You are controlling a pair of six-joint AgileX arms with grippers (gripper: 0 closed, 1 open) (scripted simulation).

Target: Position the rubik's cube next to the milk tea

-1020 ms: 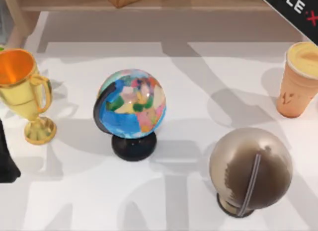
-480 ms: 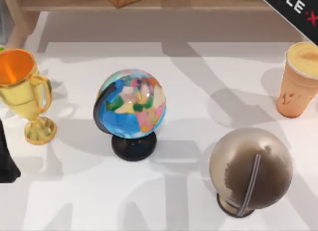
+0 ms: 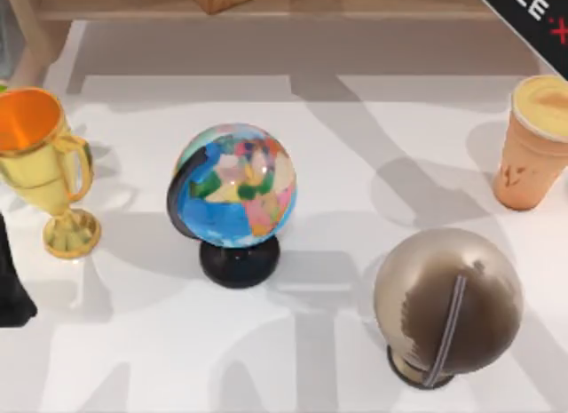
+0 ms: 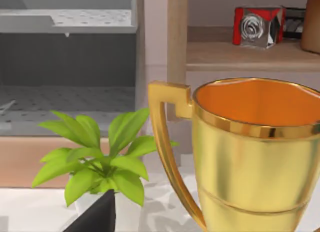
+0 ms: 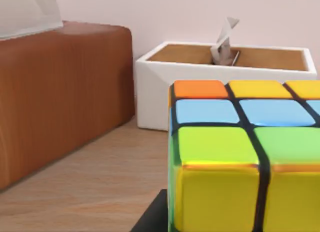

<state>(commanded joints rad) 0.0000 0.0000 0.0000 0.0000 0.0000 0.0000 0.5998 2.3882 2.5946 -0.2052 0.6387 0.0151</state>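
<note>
From above, the right arm (image 3: 532, 22) crosses the far right corner as a dark band over the wooden shelf (image 3: 266, 4). A black part of the left arm (image 3: 11, 284) sits at the left edge of the white table (image 3: 337, 129). The milk tea (image 3: 535, 142), an orange cup full to the brim with pale liquid, stands at the table's right side. A gold trophy (image 3: 40, 169) with an orange hollow bowl stands at the left, a coloured globe (image 3: 233, 195) near the middle, and a bronze globe (image 3: 446, 302) in front at the right.

The left wrist camera faces the trophy and a leafy green plant (image 4: 95, 159); how far the left end effector is open cannot be told.

The right wrist camera sits close behind the rubik's cube (image 5: 245, 157), which rests on a wooden surface (image 5: 85, 187). Beyond it stand a white tissue box (image 5: 220, 75) with a tissue sticking out and a brown wooden block (image 5: 55, 92). Whether the right end effector is open or closed cannot be told.
</note>
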